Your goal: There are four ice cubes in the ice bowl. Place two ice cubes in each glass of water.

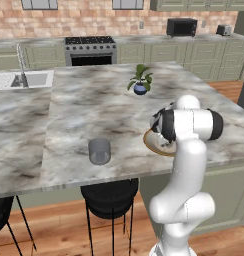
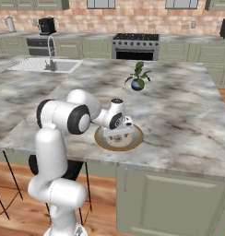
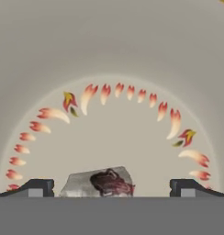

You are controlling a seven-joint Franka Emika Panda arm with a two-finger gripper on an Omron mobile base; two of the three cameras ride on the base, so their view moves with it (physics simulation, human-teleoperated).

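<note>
The ice bowl (image 2: 136,138) sits near the counter's front edge, tan inside with a golden-brown rim. My gripper (image 2: 118,137) reaches down into it. In the hand view the bowl's inside (image 3: 112,46) shows a ring of red and orange marks. One pale ice cube (image 3: 81,184) lies on the bowl floor between my fingertips (image 3: 38,187), slightly left of centre. The gripper (image 3: 111,188) is open and the cube is not gripped. One glass of water (image 1: 99,151) stands on the counter left of the ice bowl (image 1: 150,143), which my arm partly hides.
A small blue plant pot (image 1: 140,89) stands further back on the marble island (image 1: 84,105). A sink (image 1: 24,79) lies at the far left. The island's front edge is close to the bowl, and black stools (image 1: 110,197) stand below it.
</note>
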